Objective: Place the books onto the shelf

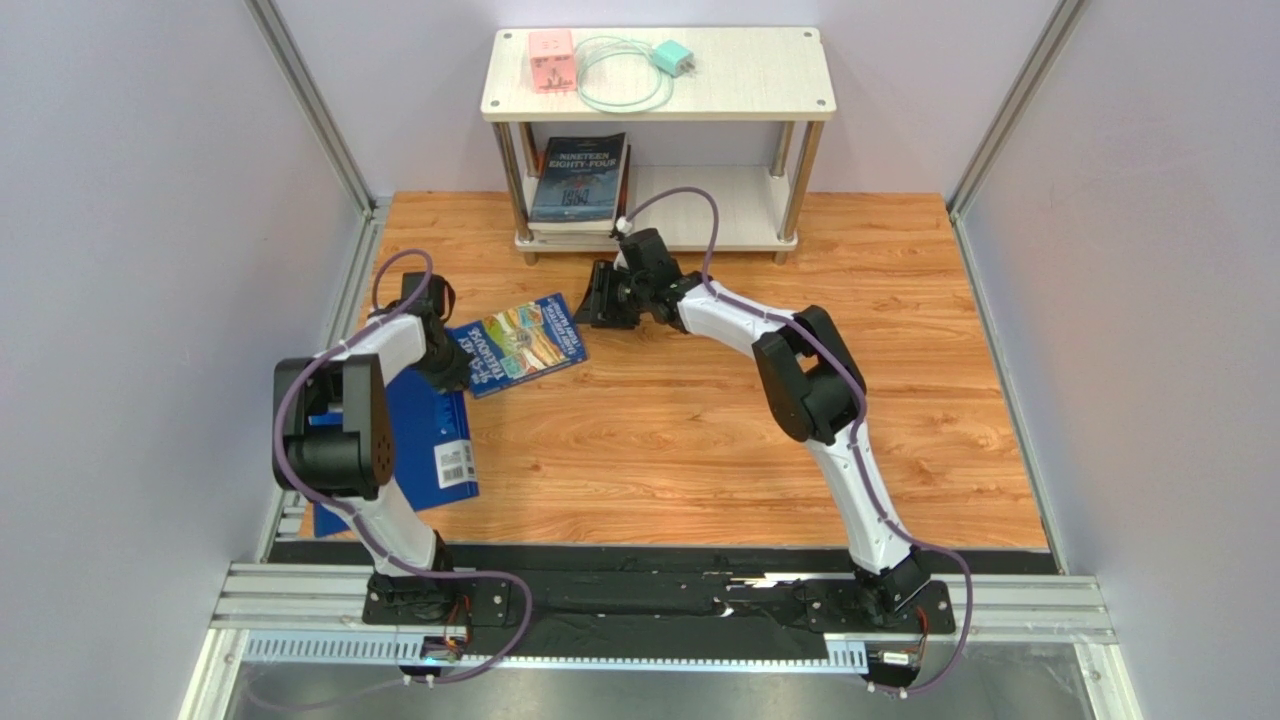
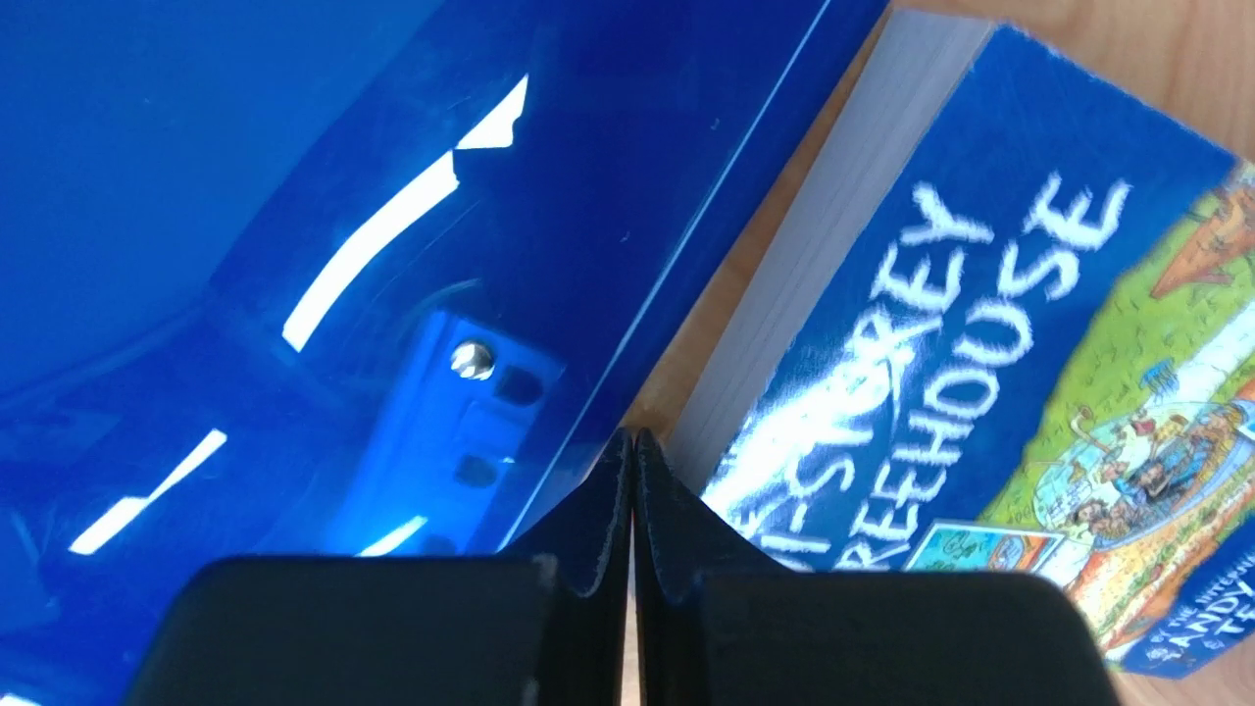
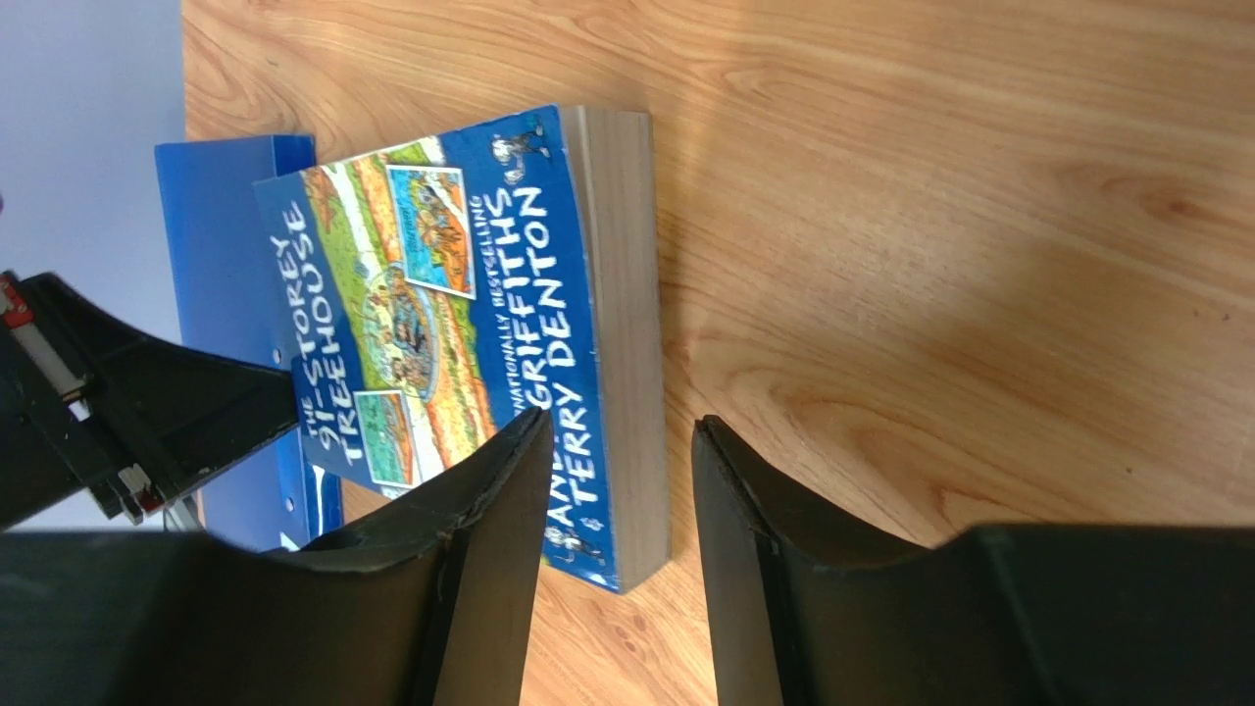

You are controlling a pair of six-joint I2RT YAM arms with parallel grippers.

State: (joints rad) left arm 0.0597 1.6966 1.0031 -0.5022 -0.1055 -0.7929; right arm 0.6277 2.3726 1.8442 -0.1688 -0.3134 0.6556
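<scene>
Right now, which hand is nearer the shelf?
Right. The right hand is just in front of the shelf; the left hand is farther from it, at the blue folder.

The Treehouse book's lower edge partly hides behind a right gripper finger; left of the left gripper's fingers, the blue folder runs off-frame.

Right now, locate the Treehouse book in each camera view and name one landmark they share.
Top external: the Treehouse book lies left of centre on the wooden table.
Left wrist: the book fills the right half.
Right wrist: the book sits left of centre.
Shared landmark: the blue folder next to it, in all three views.
</scene>
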